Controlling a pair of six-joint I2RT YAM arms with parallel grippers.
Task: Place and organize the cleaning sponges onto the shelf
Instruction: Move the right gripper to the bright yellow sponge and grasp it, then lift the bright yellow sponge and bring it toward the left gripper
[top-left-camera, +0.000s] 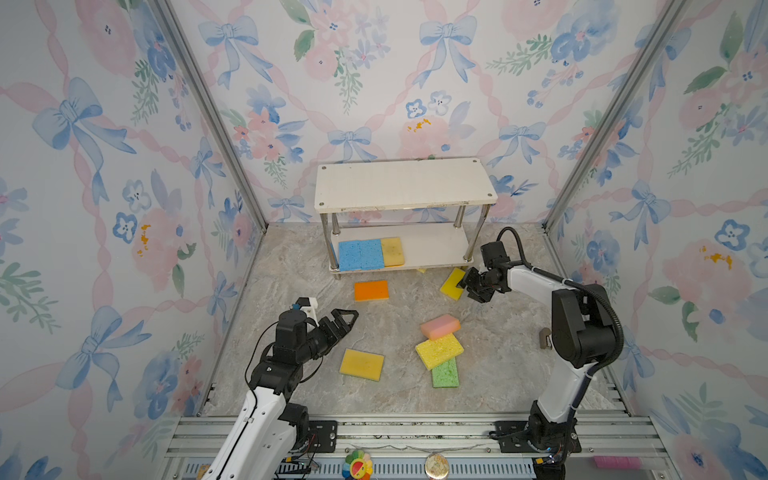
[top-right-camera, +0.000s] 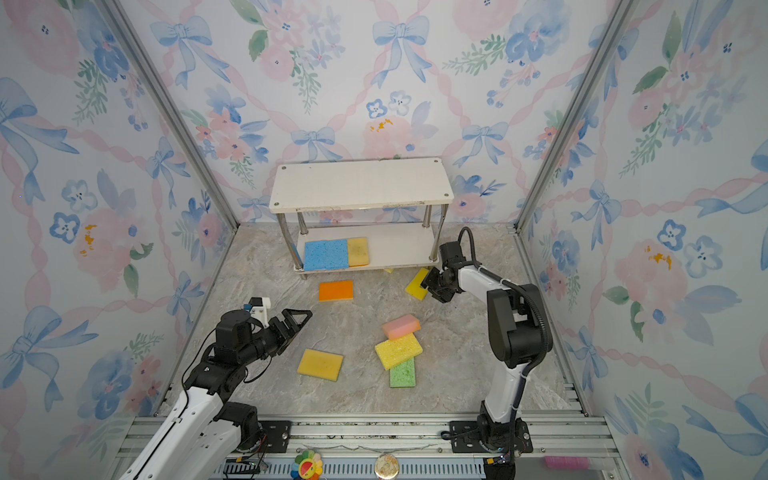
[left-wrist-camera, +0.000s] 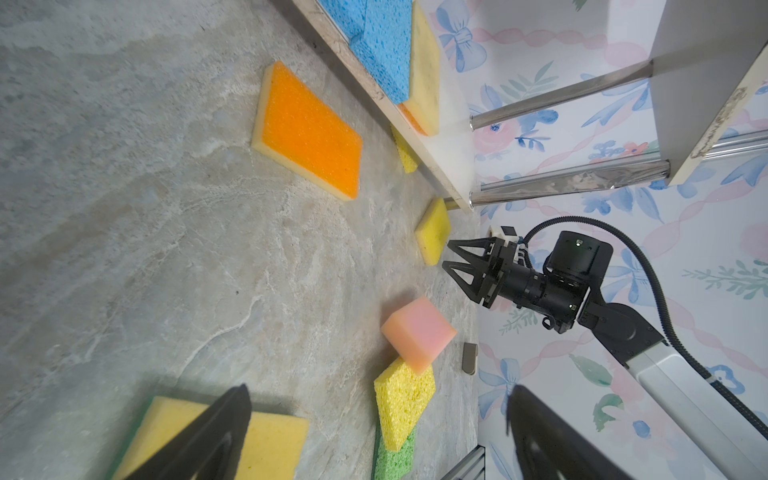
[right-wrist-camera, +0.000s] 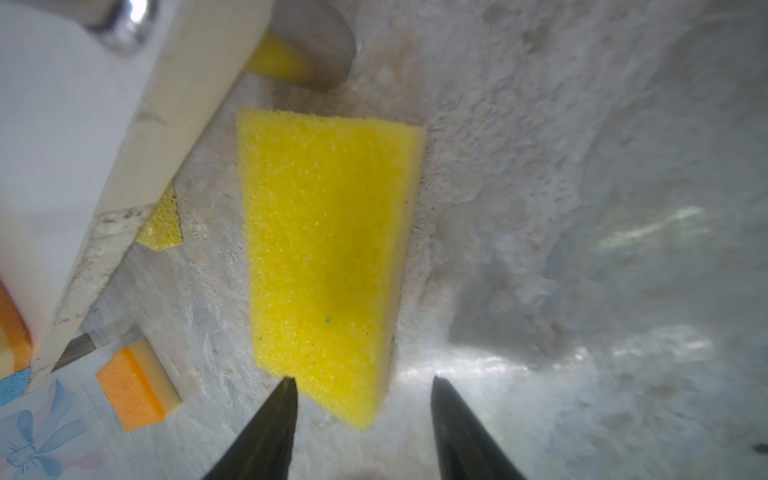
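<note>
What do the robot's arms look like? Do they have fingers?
Both the left arm and the right arm have white shells and chunky black joints. A ribbed black hose loops along the right arm. The left gripper and right gripper each have two pointed black fingers with triangle-shaped holes.

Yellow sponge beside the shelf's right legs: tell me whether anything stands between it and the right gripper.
Nothing visible does. In the right wrist view the open right gripper sits right at the yellow sponge's near end. The shelf's lower board lies off to one side, not between them.
</note>
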